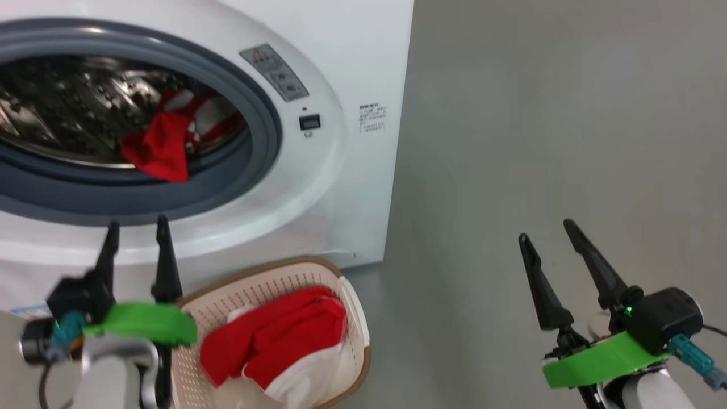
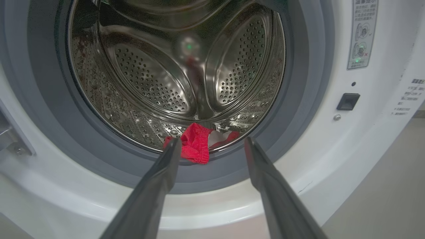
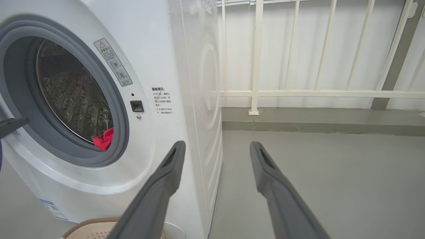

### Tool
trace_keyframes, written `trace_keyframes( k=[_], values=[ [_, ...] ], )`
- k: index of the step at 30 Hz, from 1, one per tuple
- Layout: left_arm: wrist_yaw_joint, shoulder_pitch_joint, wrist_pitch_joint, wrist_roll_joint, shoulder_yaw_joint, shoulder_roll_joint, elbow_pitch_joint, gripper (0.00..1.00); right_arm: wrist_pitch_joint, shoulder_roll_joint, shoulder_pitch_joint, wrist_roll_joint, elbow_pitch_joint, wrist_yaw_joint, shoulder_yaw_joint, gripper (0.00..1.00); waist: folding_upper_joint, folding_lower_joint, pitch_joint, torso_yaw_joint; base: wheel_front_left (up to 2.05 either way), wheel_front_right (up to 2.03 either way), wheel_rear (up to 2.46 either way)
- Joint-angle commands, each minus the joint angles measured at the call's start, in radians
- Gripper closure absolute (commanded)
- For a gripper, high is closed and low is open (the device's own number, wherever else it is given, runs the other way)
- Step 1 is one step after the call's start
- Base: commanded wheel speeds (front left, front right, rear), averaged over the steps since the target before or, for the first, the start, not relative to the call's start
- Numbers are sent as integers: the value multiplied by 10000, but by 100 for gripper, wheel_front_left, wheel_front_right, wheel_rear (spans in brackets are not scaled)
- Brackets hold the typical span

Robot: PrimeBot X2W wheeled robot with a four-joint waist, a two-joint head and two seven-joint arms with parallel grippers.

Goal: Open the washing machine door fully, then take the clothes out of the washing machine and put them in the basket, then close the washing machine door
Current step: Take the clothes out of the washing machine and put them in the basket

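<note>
Shiny steel drum point(image 2: 149, 76), matt rubber ring point(image 2: 300, 99), soft fabric clothes point(image 2: 196, 146), perforated plastic basket point(image 1: 255, 294)

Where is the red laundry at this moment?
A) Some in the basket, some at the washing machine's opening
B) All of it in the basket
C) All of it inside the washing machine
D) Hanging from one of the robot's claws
A: red clothes lie in the basket, and another red piece hangs over the lower lip of the washing machine opening.

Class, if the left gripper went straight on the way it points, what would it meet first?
Probably the red garment hanging over the grey ring, though the ring itself may come first; depth is unclear.
</note>
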Motion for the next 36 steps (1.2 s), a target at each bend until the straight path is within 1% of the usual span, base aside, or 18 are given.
trace_keyframes(
  k=[1, 2, 3, 8, 14, 20, 24, 26, 30, 33, 36],
  values=[
    [73, -624, -120, 78, 332, 307, 86, 0, -63, -36, -388, -6, -300, 48, 224, 0, -1, 0, 766, -67, 0, 0, 0],
    [51, -1263, -120, 54, 375, 454, 552, 0, -63, -31, -549, -16, -307, 48, 225, 0, -1, 0, 1067, -101, 0, 0, 0],
    [51, -1263, -120, 54, 375, 454, 552, 0, -63, -31, -549, -16, -307, 48, 225, 0, -1, 0, 1067, -101, 0, 0, 0],
    [-100, -2648, -120, -201, 664, 671, 1347, 0, -63, 20, -932, 7, -345, 48, 270, 0, -1, 0, 1714, -264, 0, 0, 0],
    [-50, -4435, -120, -121, 756, 1012, 2551, 0, -63, 42, -1412, 104, -512, 48, 424, 0, -1, 0, 2551, -506, 0, 0, 0],
    [-60, -5863, -120, -23, 784, 1520, 3610, 0, -63, 24, -1745, 140, -538, 48, 654, 0, -1, 0, 3085, -791, 0, 0, 0],
    [-100, -6638, -8, 20, 698, 1816, 4648, 0, -63, 34, -1819, 293, -474, 48, 821, 0, -1, 0, 3250, -938, 0, 0, 0],
    [-73, -7024, 226, 81, 616, 1975, 5169, 0, -63, 5, -1820, 428, -455, 48, 951, 0, -1, 0, 3295, -991, 0, 0, 0],
    [-102, -7691, 1138, 174, 402, 2190, 6199, 0, -63, -56, -1816, 612, -408, 48, 1197, 0, -1, 0, 3320, -1078, 0, 0, 0],
    [40, -8066, 1751, 463, 108, 2449, 6820, 0, -63, -162, -1847, 876, -314, 48, 1572, 0, -1, 0, 3293, -1161, 0, 0, 0],
    [139, -8299, 2395, 563, -44, 2557, 7387, 0, -63, -235, -1858, 1058, -230, 48, 1796, 0, -1, 0, 3225, -1237, 0, 0, 0]
  ],
)
